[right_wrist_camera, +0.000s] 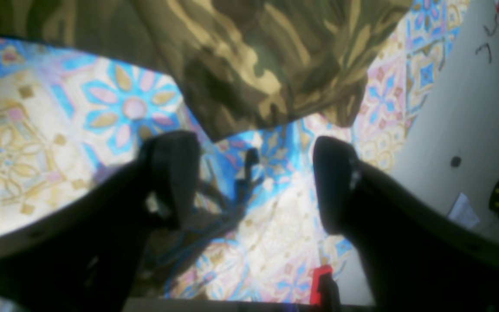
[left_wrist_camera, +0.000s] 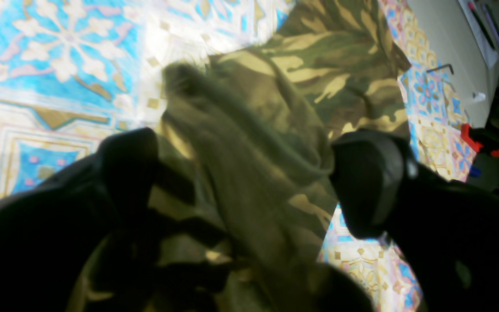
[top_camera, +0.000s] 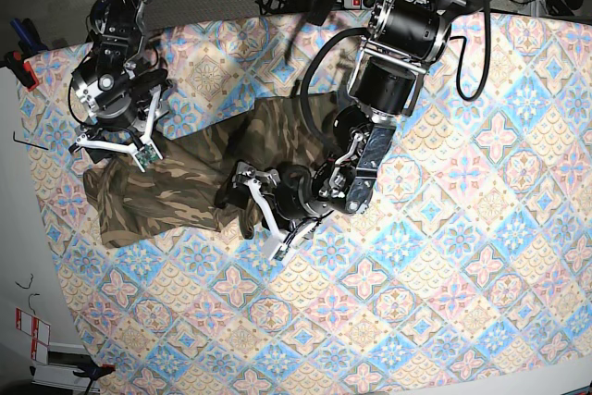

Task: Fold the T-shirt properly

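Item: camouflage T-shirt [top_camera: 185,182], olive, brown and tan, lying bunched and partly doubled over on the patterned tablecloth [top_camera: 444,256] that covers the bench, toward the base view's left half. Left gripper [top_camera: 264,213]: at the shirt's lower edge near the middle of the bench; in the left wrist view its fingers [left_wrist_camera: 368,182] stand wide apart with a thick hanging fold of camouflage cloth between them, not pinched by either one, so the cloth looks released or about to slip free. Right gripper [top_camera: 116,141]: over the shirt's far end; in the right wrist view its fingers [right_wrist_camera: 176,173] stand parted with only bare tablecloth between them, the shirt's edge just beyond the tips. Step in hand, by judgement: the end of one fold, a carried section being let go onto the body of the garment. State of work: early to middling; the shirt is rumpled, with no clean rectangle. Next move calls for: lifting the left arm clear without dragging cloth, then taking hold of a fresh edge or sleeve, with the right arm steadying or gripping the nearby hem.
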{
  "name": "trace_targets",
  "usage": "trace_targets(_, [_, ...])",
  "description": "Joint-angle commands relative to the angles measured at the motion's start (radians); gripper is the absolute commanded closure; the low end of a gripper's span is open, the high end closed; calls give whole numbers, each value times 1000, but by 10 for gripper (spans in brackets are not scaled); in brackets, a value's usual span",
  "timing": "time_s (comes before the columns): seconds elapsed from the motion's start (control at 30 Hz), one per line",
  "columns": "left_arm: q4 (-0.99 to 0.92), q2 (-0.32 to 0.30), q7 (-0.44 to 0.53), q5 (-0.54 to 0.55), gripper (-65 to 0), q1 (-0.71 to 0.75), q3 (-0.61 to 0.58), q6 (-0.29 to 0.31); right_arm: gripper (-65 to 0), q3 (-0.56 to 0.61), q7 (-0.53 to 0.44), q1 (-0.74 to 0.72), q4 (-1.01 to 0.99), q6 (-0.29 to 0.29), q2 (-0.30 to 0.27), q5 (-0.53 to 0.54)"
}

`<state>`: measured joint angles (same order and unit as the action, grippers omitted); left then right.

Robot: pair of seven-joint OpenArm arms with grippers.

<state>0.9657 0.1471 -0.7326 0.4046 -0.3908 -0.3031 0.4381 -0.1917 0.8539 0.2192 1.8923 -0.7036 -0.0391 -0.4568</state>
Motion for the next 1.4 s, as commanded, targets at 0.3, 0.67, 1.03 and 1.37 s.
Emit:
trace_targets(0.3, [155, 10, 106, 118, -570, -29, -156, 138, -409, -9, -11, -8, 19, 5, -6, 2])
trace_targets(0.67, [540, -209, -5, 142, -562, 108, -146, 135, -408, -28, -11, -19, 23, 5, -6, 3])
trace_targets(1.03, [797, -406, -103, 135, -562, 439, 160, 135, -413, -53, -6, -191, 16, 5, -3, 11])
trace_targets(1.37, [827, -470, -100, 135, -562, 537, 229, 135, -586, -229, -12, -464, -334, 5, -11, 11])
